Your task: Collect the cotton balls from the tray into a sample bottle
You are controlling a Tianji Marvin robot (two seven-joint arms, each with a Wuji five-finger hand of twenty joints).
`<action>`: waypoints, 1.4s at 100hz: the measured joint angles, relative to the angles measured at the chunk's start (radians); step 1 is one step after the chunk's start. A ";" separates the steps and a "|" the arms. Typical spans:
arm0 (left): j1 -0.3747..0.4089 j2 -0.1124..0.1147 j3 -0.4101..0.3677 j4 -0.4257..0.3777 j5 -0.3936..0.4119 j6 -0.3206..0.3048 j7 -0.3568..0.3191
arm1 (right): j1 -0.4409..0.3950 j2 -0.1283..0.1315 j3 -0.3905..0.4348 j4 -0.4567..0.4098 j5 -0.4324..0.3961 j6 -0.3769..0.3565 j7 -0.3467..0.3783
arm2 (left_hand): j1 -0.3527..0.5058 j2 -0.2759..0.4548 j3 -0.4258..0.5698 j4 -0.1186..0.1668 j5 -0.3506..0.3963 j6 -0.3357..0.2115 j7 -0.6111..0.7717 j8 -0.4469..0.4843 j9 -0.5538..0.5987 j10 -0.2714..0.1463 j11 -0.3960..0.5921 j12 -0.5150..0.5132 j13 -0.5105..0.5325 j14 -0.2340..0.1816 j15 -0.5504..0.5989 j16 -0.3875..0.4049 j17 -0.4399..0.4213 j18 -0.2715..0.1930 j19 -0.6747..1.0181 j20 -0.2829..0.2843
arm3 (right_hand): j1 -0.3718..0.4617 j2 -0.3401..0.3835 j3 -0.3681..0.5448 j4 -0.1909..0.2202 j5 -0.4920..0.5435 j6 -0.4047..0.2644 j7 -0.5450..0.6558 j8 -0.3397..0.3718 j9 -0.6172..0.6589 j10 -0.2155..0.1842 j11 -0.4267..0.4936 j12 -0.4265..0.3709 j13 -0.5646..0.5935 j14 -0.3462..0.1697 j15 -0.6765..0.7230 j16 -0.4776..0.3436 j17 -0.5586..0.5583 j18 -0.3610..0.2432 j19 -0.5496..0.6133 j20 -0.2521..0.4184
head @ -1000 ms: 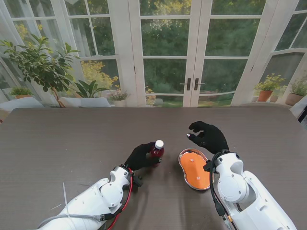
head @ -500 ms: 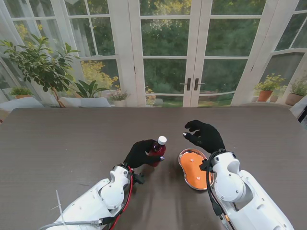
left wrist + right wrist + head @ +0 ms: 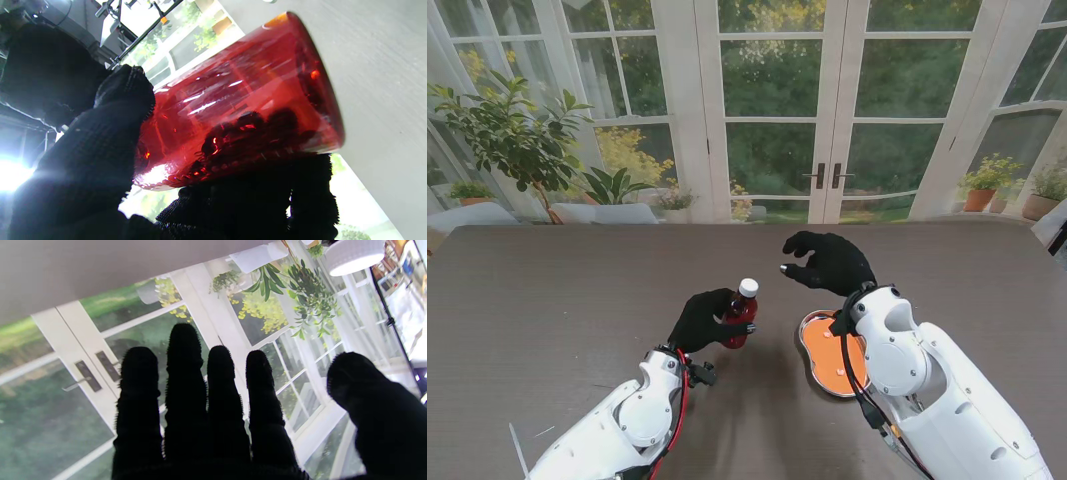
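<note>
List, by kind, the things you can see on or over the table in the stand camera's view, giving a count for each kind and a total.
Sample bottle (red, white cap): 1
Orange tray: 1
Gloved robot hands, left hand and right hand: 2
Cotton balls: too small to count reliably
Total counted: 4

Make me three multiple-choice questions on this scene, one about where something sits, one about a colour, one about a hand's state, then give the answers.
1. Where is the orange tray?
A. left of the bottle
B. right of the bottle
C. at the far table edge

2. What colour is the bottle's cap?
A. white
B. black
C. blue

3. What is the left hand doing?
A. resting open on the table
B. holding the red bottle
C. touching the tray

Answers: 1 B, the tray lies by the right arm. 2 A, the stand view shows a white cap. 3 B, the fingers wrap the bottle; the right hand is open, fingers spread.
</note>
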 measured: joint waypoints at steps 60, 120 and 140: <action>0.058 0.033 -0.051 -0.119 0.047 0.010 -0.017 | 0.100 0.026 -0.106 -0.051 -0.094 -0.028 0.094 | 0.000 0.000 -0.013 -0.020 0.010 0.018 0.041 0.000 0.019 0.021 0.043 0.063 0.008 0.030 0.084 0.058 0.009 0.048 0.055 0.038 | -0.049 -0.181 -0.003 -0.012 0.135 -0.073 0.001 0.013 0.038 -0.019 0.284 0.275 0.171 -0.095 0.521 0.271 0.145 -0.010 0.251 0.139; 0.059 0.037 -0.058 -0.122 0.048 -0.010 -0.030 | 0.098 0.033 -0.150 -0.074 -0.214 -0.024 0.075 | 0.000 0.000 -0.013 -0.031 0.019 0.023 0.047 0.004 0.030 0.027 0.056 0.079 0.027 0.040 0.097 0.071 0.020 0.064 0.069 0.043 | -0.051 -0.322 0.058 -0.025 0.174 -0.073 -0.006 0.024 0.050 -0.035 0.326 0.337 0.230 -0.137 0.597 0.283 0.205 -0.022 0.304 0.163; 0.060 0.038 -0.059 -0.123 0.051 -0.013 -0.029 | 0.101 0.034 -0.157 -0.074 -0.229 -0.019 0.076 | 0.000 0.000 -0.013 -0.031 0.019 0.023 0.049 0.004 0.030 0.027 0.058 0.081 0.027 0.040 0.097 0.071 0.020 0.065 0.069 0.043 | -0.051 -0.323 0.070 -0.025 0.194 -0.073 -0.007 0.026 0.063 -0.036 0.334 0.338 0.242 -0.141 0.611 0.286 0.218 -0.023 0.316 0.163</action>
